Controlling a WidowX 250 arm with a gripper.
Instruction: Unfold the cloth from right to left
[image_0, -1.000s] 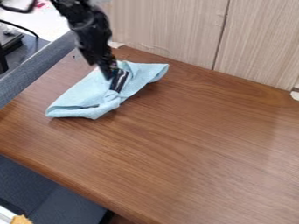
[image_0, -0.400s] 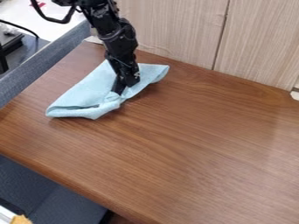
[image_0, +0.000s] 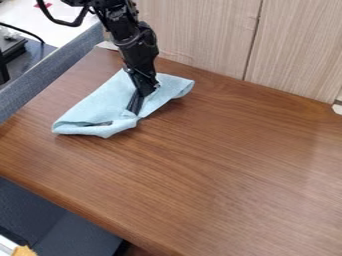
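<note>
The wood-grain desk (image_0: 220, 160) stands against pale panels (image_0: 190, 32), a grey padded divider (image_0: 50, 70) along its left. On its upper-left part lies the light-blue cloth (image_0: 97, 107), rumpled, the end effector (image_0: 135, 106) down at it; whether wide or narrow, I cannot tell.

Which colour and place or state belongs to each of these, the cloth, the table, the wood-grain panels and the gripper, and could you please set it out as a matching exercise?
1. Cloth
2. Table
3. Wood-grain panels
4. Gripper

A. Brown, lying flat beneath the fabric
B. Black, angled downward
C. Light blue, rumpled
D. Pale, upright at the back

Pairs: 1-C, 2-A, 3-D, 4-B
</note>
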